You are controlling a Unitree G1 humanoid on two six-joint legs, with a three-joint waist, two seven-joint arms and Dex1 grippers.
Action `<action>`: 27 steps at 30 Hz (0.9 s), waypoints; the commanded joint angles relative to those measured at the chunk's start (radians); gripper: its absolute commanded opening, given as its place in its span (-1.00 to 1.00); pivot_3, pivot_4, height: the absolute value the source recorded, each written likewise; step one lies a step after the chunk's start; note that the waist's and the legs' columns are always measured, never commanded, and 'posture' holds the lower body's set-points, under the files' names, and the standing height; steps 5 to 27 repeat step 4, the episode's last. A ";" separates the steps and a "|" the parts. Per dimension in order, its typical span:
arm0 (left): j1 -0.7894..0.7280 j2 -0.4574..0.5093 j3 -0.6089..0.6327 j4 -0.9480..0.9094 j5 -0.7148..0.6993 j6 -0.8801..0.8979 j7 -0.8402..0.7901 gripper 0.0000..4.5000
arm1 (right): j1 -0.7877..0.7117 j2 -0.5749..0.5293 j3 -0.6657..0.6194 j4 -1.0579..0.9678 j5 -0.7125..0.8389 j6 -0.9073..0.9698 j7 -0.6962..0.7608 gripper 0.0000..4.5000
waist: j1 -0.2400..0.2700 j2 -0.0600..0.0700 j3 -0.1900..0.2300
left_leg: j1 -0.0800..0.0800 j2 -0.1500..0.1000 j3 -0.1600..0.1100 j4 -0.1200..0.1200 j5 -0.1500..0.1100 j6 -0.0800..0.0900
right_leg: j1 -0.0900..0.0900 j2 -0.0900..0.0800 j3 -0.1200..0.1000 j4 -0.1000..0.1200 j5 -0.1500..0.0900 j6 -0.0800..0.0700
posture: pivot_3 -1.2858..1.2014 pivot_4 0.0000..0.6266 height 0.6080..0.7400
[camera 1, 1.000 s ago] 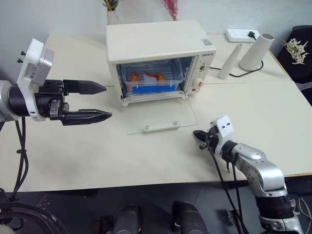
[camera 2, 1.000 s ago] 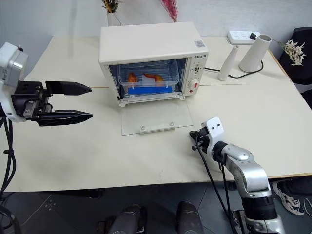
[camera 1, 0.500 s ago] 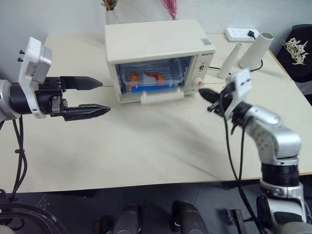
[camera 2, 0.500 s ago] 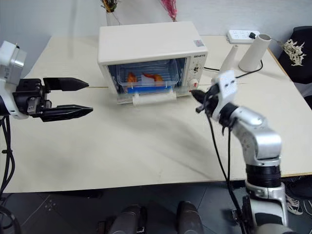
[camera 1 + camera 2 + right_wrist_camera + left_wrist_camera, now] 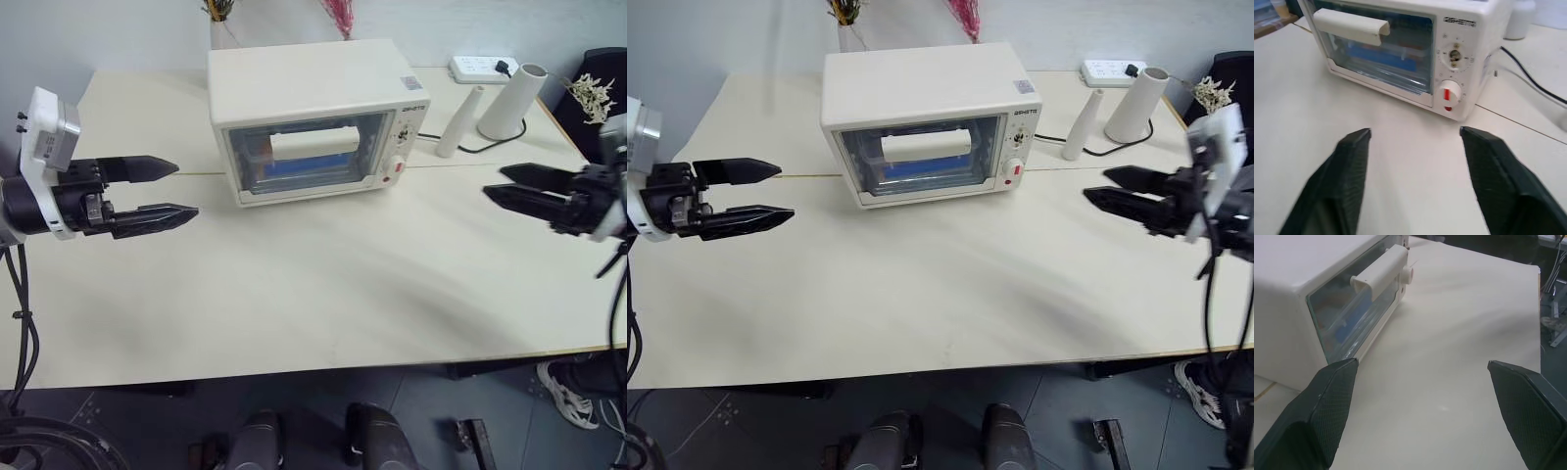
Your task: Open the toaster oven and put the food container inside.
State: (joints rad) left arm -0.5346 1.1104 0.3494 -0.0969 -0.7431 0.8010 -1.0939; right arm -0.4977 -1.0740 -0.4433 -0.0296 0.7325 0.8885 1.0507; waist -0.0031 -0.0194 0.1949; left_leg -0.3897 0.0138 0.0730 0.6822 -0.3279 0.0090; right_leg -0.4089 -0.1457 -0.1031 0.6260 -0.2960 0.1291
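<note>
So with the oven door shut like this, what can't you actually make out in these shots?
- The food container inside the toaster oven: behind the glass and the door handle, just a blue strip and a dim bit of the orange food show; the rest is not clearly visible.
- Dial markings: too small to read in the right wrist view.
- Right gripper: its arm is cut off by the left eye view's edge.
- Left gripper: open, holding nothing; its arm is cut off too.

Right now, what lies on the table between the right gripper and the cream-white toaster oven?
Nothing: bare table separates the right gripper from the cream-white toaster oven, as both eye views and the right wrist view show.
</note>
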 commanded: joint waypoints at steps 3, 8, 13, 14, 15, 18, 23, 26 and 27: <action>0.003 0.046 0.056 0.029 0.013 -0.033 -0.031 1.00 | 0.024 -0.108 -0.046 0.077 0.000 -0.086 0.174 0.91 | 0.000 0.000 0.000 | 0.000 0.000 0.001 0.000 0.000 0.000 | 0.000 0.000 0.001 0.000 0.000 0.000 | 0.03 -0.52 1.00; 0.007 0.048 0.060 0.029 0.018 -0.041 -0.035 1.00 | 0.021 -0.108 -0.037 0.083 -0.010 -0.101 0.176 0.91 | 0.000 0.000 0.000 | 0.000 0.000 0.001 0.000 0.000 0.000 | 0.000 0.000 0.000 0.000 0.000 0.000 | 0.03 -0.52 1.00; 0.007 0.048 0.060 0.029 0.018 -0.041 -0.035 1.00 | 0.021 -0.108 -0.037 0.083 -0.010 -0.101 0.176 0.91 | 0.000 0.000 0.000 | 0.000 0.000 0.001 0.000 0.000 0.000 | 0.000 0.000 0.000 0.000 0.000 0.000 | 0.03 -0.52 1.00; 0.007 0.048 0.060 0.029 0.018 -0.041 -0.035 1.00 | 0.021 -0.108 -0.037 0.083 -0.010 -0.101 0.176 0.91 | 0.000 0.000 0.000 | 0.000 0.000 0.001 0.000 0.000 0.000 | 0.000 0.000 0.000 0.000 0.000 0.000 | 0.03 -0.52 1.00; 0.007 0.048 0.060 0.029 0.018 -0.041 -0.035 1.00 | 0.021 -0.108 -0.037 0.083 -0.010 -0.101 0.176 0.91 | 0.000 0.000 0.000 | 0.000 0.000 0.001 0.000 0.000 0.000 | 0.000 0.000 0.000 0.000 0.000 0.000 | 0.03 -0.52 1.00; 0.007 0.048 0.060 0.029 0.018 -0.041 -0.035 1.00 | 0.021 -0.108 -0.037 0.083 -0.010 -0.101 0.176 0.91 | 0.000 0.000 0.000 | 0.000 0.000 0.001 0.000 0.000 0.000 | 0.000 0.000 0.000 0.000 0.000 0.000 | 0.03 -0.52 1.00; 0.007 0.048 0.060 0.029 0.018 -0.041 -0.035 1.00 | 0.021 -0.108 -0.037 0.083 -0.010 -0.101 0.176 0.91 | 0.000 0.000 0.000 | 0.000 0.000 0.001 0.000 0.000 0.000 | 0.000 0.000 0.000 0.000 0.000 0.000 | 0.03 -0.52 1.00; 0.007 0.048 0.060 0.029 0.018 -0.041 -0.035 1.00 | 0.021 -0.108 -0.037 0.083 -0.010 -0.101 0.176 0.91 | 0.000 0.000 0.000 | 0.000 0.000 0.001 0.000 0.000 0.000 | 0.000 0.000 0.000 0.000 0.000 0.000 | 0.03 -0.52 1.00; 0.007 0.048 0.060 0.029 0.018 -0.041 -0.035 1.00 | 0.021 -0.108 -0.037 0.083 -0.010 -0.101 0.176 0.91 | 0.000 0.000 0.000 | 0.000 0.000 0.001 0.000 0.000 0.000 | 0.000 0.000 0.000 0.000 0.000 0.000 | 0.03 -0.52 1.00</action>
